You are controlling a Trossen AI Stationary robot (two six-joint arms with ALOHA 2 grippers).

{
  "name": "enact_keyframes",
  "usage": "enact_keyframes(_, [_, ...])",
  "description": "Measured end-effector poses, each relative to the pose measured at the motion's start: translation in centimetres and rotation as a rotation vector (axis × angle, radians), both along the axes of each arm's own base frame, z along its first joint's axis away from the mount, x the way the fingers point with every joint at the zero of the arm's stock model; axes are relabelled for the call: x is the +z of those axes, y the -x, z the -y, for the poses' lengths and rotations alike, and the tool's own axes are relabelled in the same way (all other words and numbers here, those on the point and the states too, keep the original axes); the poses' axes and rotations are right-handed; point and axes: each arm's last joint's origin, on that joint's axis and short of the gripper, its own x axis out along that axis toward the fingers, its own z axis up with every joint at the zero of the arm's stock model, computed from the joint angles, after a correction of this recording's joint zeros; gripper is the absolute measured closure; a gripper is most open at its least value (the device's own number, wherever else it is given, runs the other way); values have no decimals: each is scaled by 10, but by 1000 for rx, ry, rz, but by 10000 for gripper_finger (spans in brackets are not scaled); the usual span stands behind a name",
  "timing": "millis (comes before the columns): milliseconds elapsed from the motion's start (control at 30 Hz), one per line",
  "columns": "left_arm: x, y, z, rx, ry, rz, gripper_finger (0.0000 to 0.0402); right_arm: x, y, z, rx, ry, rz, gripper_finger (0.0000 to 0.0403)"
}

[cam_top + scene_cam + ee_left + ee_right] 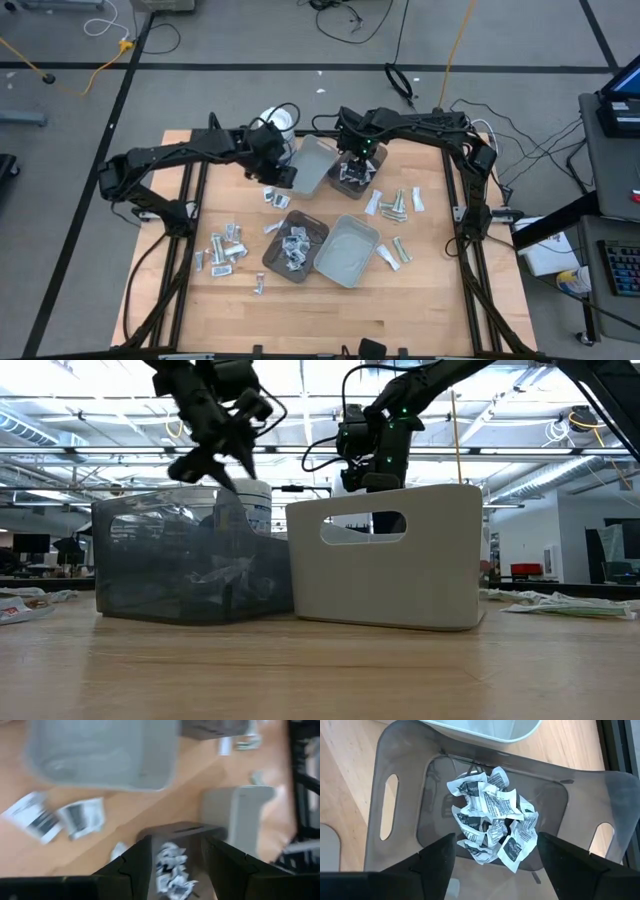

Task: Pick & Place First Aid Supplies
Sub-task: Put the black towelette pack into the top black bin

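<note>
The right gripper [495, 855] hangs over the far dark tray [410, 795], jaws spread wide and holding nothing — it looks like a drop just made. Below it a crumpled heap of white packets [492, 817] fills the tray's middle, pointing every way, no shared long axis. Piling them centrally keeps them off the walls.

The left gripper [283, 176] hovers left of the far pale tray [312, 165], above the bench [400, 300]; it grips nothing, but I cannot tell how wide it stands.

More packets [225, 250] lie flat at the near left, and narrow strips [395, 205] on the right run mostly near-to-far. 2 near trays — dark [296, 246] and pale [347, 250] — sit mid-bench.
</note>
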Motion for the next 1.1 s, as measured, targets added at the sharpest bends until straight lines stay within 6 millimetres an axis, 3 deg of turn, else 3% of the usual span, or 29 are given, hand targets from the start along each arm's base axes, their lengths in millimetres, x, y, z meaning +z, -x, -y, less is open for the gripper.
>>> enact_keyframes(333, [-10, 26, -7, 173, 42, -272, 227, 0, 0, 0, 44, 10, -4, 133])
enact_keyframes(533, [-12, 33, -10, 262, 34, -350, 227, 0, 0, 0, 45, 10, -4, 135])
enact_keyframes(833, [-36, 18, -8, 325, -84, -514, 227, 0, -1, 1, 66, 23, 8, 135])
enact_keyframes(1100, [-72, -4, -8, 327, -118, -631, 227, 0, -1, 1, 98, 30, 4, 135])
